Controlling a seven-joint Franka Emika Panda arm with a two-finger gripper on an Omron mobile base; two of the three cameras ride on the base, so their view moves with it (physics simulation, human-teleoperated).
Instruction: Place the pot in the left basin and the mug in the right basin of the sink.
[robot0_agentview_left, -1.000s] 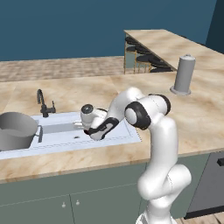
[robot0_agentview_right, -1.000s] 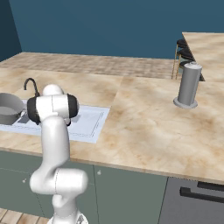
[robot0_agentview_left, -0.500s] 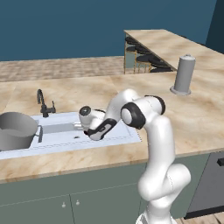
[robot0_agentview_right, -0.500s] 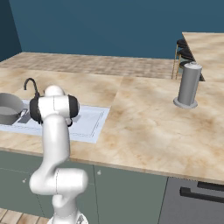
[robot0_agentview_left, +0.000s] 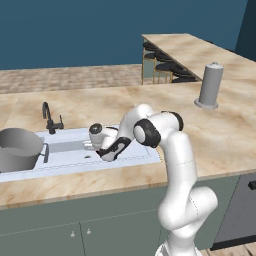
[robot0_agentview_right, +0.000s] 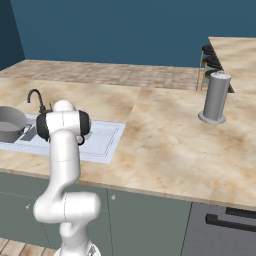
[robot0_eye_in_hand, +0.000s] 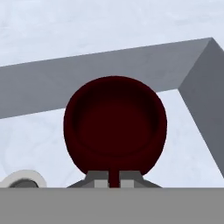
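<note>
In the hand view the dark red mug (robot0_eye_in_hand: 114, 124) sits right ahead, its mouth facing the camera. My gripper (robot0_eye_in_hand: 113, 180) is shut on the handle of the mug. The mug is down inside the right basin (robot0_eye_in_hand: 188, 144), with grey basin walls behind and to the right and the drain hole (robot0_eye_in_hand: 22, 180) close by. I cannot tell whether it touches the floor. From the left base view my gripper (robot0_agentview_left: 103, 154) reaches down into the right basin (robot0_agentview_left: 137, 150). The grey pot (robot0_agentview_left: 19, 148) stands in the left basin of the white sink (robot0_agentview_left: 70, 167). The pot (robot0_agentview_right: 9, 124) also appears in the right base view.
A slim black faucet (robot0_agentview_left: 50, 118) rises behind the sink. A tall grey domed cylinder (robot0_agentview_left: 209, 85) stands on the beige counter far to the right. Bar stools (robot0_agentview_left: 165, 67) stand under the raised counter at the back. A dark appliance front (robot0_agentview_right: 220, 225) is at the lower right.
The arm's elbow has sunk a little and drifted left. The hand stays low over the right basin with the gripper still shut.
</note>
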